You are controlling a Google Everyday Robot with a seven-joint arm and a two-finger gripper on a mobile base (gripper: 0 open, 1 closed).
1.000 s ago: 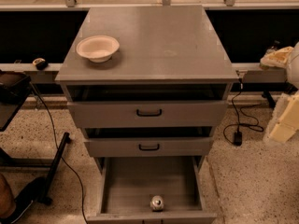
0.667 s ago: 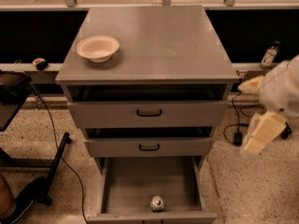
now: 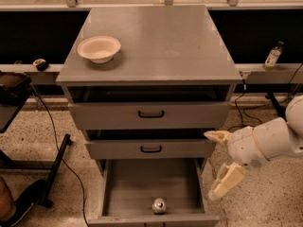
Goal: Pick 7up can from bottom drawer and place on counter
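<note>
The 7up can (image 3: pixel 159 205) stands upright near the front edge of the open bottom drawer (image 3: pixel 142 183); only its silver top shows clearly. The counter (image 3: pixel 156 41) is the grey top of the cabinet. My gripper (image 3: pixel 215 164) is at the right of the cabinet, level with the middle and bottom drawers, its two cream fingers (image 3: pixel 226 179) spread wide apart and holding nothing. It is to the right of and above the can, apart from it.
A cream bowl (image 3: pixel 99 48) sits on the counter's left side. The two upper drawers with black handles (image 3: pixel 151 113) stand slightly out. A small bottle (image 3: pixel 273 56) stands on the ledge at the right. Cables and a stand leg lie on the floor at the left.
My arm has moved left and down from the right edge toward the open bottom drawer. The can, bowl and drawers have not moved.
</note>
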